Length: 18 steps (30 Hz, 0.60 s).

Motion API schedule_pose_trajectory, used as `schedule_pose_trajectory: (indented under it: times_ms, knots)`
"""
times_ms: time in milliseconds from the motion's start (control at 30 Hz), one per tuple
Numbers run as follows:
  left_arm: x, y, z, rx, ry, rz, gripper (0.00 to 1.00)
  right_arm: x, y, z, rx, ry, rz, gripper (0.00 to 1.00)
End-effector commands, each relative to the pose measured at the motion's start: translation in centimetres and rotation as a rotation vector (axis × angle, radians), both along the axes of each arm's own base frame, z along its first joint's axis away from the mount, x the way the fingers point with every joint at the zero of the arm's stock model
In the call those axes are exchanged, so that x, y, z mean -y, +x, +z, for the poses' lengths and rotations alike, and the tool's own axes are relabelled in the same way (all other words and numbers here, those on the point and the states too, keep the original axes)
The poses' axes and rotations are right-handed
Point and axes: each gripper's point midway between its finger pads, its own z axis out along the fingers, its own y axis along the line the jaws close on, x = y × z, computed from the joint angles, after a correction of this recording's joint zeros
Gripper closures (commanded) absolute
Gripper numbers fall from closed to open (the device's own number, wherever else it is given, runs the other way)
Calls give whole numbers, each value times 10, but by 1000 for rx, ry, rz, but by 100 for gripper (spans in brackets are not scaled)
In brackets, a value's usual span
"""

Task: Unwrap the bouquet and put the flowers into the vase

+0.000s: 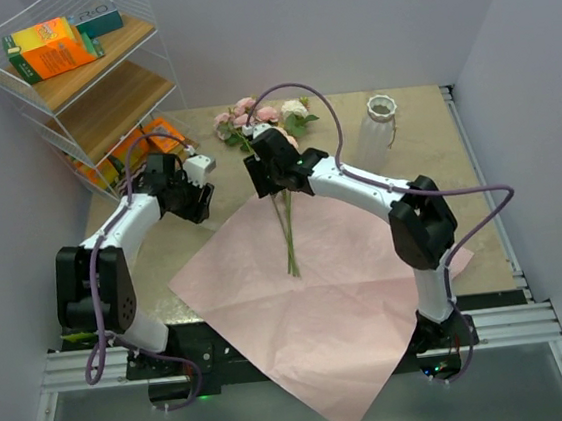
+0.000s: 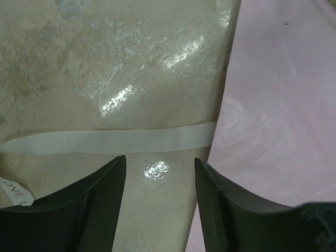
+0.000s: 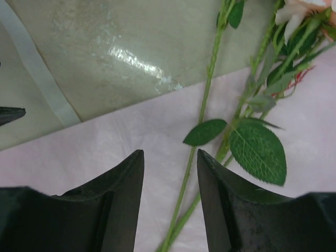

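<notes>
The flowers lie unwrapped on the worktop, above the middle of the overhead frame. Their pink and cream heads are bunched toward the top, and thin green stems run down from them onto a sheet of pink paper. The paper is spread flat, with 1 corner pointing past the near edge of the worktop at the bottom of the frame. The vase, white and ribbed, stands upright on bare worktop to the right of the flower heads, apart from them.

The right tool hangs over the stems just below the heads. In its wrist view the 2 fingers stand apart at a middling width and hold nothing. 2 stems, lying on the pink paper, cross the gap between them in the picture. Whether the fingers are down at their level I cannot tell. More stems and a broad green leaf lie to the right of the gap.

The left tool sits left of centre in the overhead frame, beside the upper left edge of the paper. Its fingers are also apart with nothing between them, over bare glossy worktop. A pale ribbon lies flat across that wrist view just beyond the fingertips. Its right end meets the edge of the pink paper, which fills the right side of the frame.

In the upper left of the overhead frame stands a white wire shelf with wooden boards. Its top board carries an orange box and a teal box.
</notes>
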Motion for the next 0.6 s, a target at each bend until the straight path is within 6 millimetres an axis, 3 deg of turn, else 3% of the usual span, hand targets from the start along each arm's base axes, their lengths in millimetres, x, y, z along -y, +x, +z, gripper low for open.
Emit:
schedule_pose_trajectory:
  times_ms: [0,33,100,133,167,267,300,567]
  knots:
    - [-16,12,-8,16,-3,45,40,-30,33,30,80,105,12,52]
    - [-18,12,-10,17,6,51,39,-38,40,38,97,120,14,51]
    - [-24,12,-14,27,17,69,39,-47,49,21,83,109,15,50]
    - [-26,12,-12,41,20,73,39,-55,56,31,103,127,19,49]
    - [-28,11,-12,47,20,78,39,-59,62,12,81,105,18,49]
    - [-31,9,-10,75,26,82,39,-64,75,10,90,77,5,49]
    - [-31,7,-11,81,29,82,39,-64,77,-8,70,44,4,49]
    - [-42,1,5,150,49,102,39,-49,99,-22,109,-11,-95,49]
